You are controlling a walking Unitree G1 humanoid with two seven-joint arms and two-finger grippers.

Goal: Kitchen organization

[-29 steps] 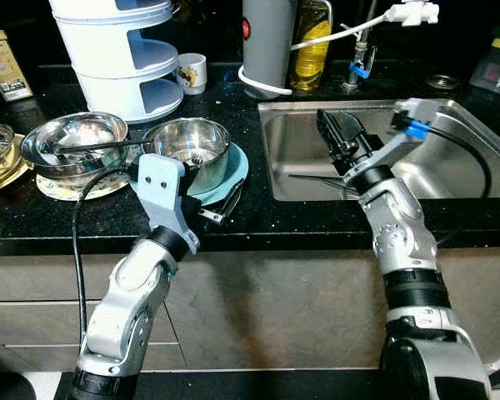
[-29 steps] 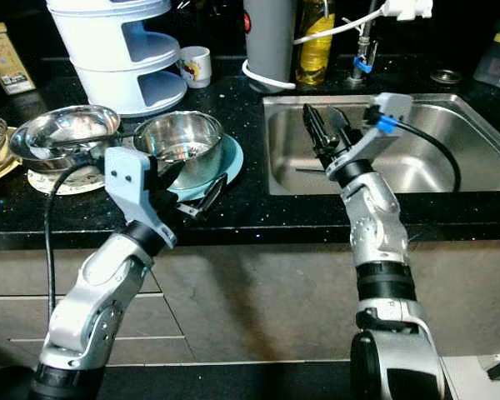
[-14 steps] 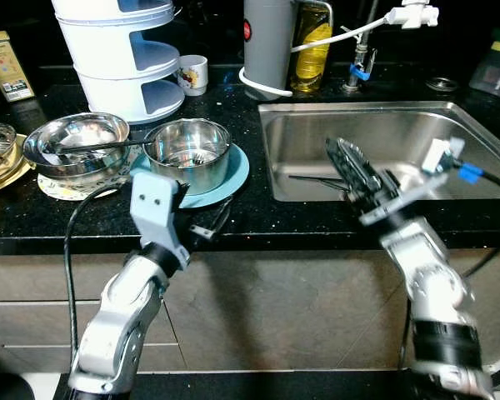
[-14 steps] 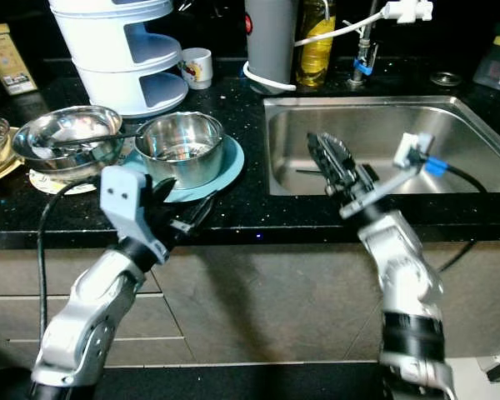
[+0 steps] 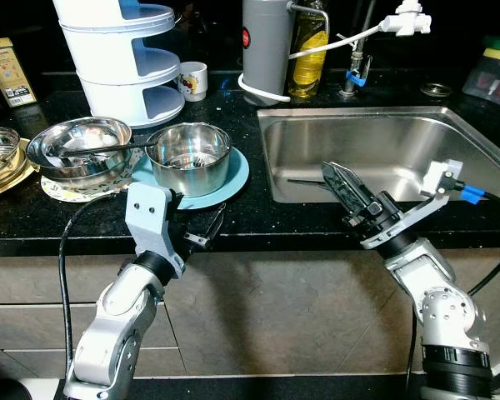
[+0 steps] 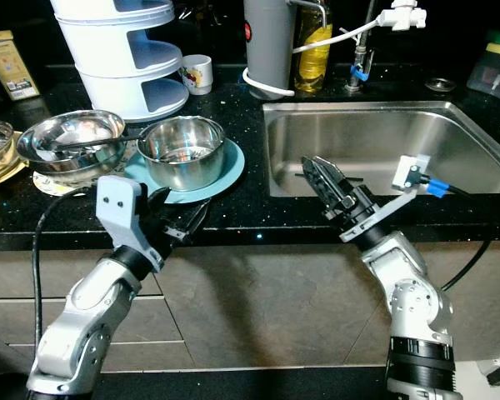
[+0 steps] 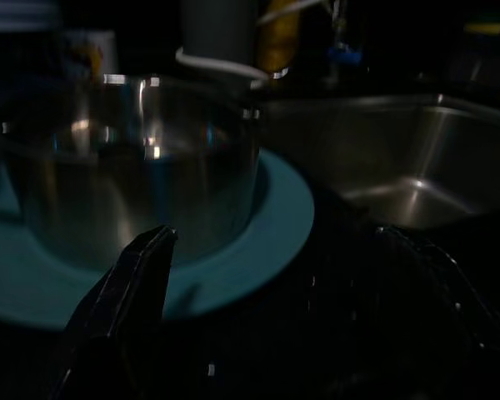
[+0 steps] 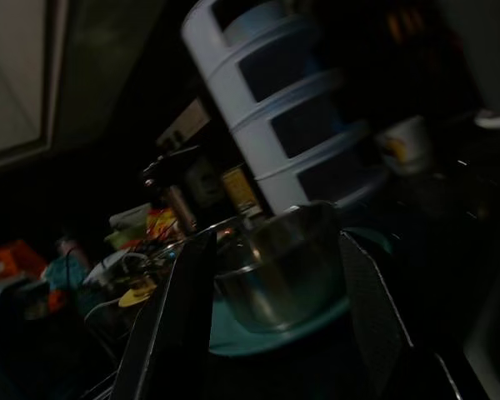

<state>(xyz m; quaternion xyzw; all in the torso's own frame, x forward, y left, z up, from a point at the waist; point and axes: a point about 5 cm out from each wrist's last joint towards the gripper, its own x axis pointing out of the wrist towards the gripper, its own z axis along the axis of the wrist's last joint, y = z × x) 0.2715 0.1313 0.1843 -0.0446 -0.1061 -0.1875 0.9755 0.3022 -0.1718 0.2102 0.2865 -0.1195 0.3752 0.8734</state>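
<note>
Left eye view: left gripper held at black countertop front edge, fingers parted, nothing gripped, nothing touched. Right gripper raised over sink front rim, fingers parted, empty. Steel bowl seen upright on teal plate, just beyond left gripper; second steel bowl beside it.

Left wrist view: one dark finger seen before bowl wall and plate rim, apart.

Right wrist view: two fingers spread, bowl framed between, white tiered rack behind.
</note>
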